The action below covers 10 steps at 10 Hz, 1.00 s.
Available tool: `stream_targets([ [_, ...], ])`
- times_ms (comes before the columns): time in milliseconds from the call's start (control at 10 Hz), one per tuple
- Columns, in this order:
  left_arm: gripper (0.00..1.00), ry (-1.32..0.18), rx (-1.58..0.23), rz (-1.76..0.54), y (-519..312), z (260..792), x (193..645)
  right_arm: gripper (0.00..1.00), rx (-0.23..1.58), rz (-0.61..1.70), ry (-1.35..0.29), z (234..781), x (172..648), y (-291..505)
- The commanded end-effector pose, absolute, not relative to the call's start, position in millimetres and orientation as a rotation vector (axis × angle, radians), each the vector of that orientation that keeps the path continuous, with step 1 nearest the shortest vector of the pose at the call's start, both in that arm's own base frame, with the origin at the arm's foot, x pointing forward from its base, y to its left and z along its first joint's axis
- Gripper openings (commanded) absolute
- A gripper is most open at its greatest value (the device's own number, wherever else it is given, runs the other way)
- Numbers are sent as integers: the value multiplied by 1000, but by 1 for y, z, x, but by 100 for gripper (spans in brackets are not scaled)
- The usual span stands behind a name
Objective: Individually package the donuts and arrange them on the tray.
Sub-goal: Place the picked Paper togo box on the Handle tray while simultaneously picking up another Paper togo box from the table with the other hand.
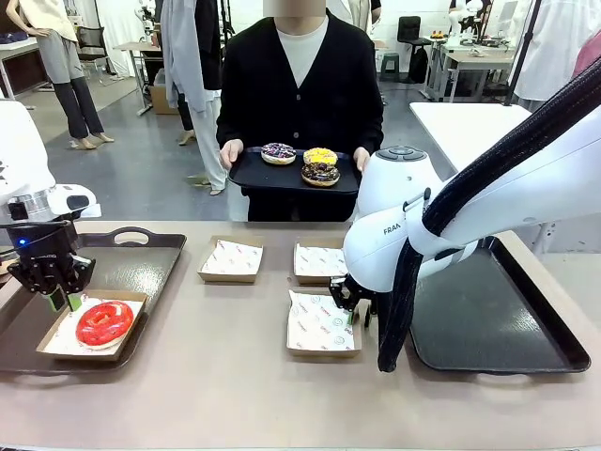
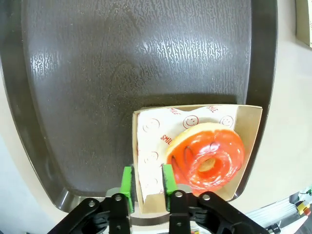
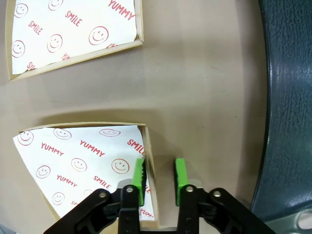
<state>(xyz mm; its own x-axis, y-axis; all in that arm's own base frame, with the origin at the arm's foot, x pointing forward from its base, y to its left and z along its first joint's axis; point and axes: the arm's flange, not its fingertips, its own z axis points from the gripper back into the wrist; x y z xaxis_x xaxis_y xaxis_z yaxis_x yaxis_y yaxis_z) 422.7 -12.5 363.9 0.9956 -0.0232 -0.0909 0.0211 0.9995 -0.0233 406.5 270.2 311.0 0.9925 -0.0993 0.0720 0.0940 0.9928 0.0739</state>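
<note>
Over on the left tray [image 2: 122,58], the red donut [image 2: 207,158] sits in its box [image 2: 251,131], with the left gripper [image 2: 147,180] loosely open astride the box's wall. Further right on the tan table [image 1: 235,395], the right gripper [image 3: 160,178] straddles an empty box [image 3: 83,126] edge the same way, jaws apart, with the right tray [image 3: 287,97] just beside it. Across the table, a person [image 1: 300,85] holds three more donuts [image 1: 320,173].

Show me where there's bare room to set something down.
The right tray is bare. So is the far half of the left tray, beyond the boxed red donut. The table is open along its near edge. Crowded: the middle, three empty boxes plus the right gripper.
</note>
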Motion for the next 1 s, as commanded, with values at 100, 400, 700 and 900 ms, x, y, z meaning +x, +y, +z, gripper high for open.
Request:
stream_targets([
  [100, 100, 91, -24, -20, -9, 365, 425, 0, 50, -112, -95, 308, 404, 273],
  [400, 100, 100, -39, -21, -8, 368, 425, 0, 53, -119, -97, 309, 405, 274],
  [700, 100, 102, -78, -16, -5, 373, 422, 0, 50, -122, -88, 310, 403, 273],
  [900, 100, 101, -118, -20, -3, 376, 421, 0, 51, -116, -99, 321, 401, 270],
])
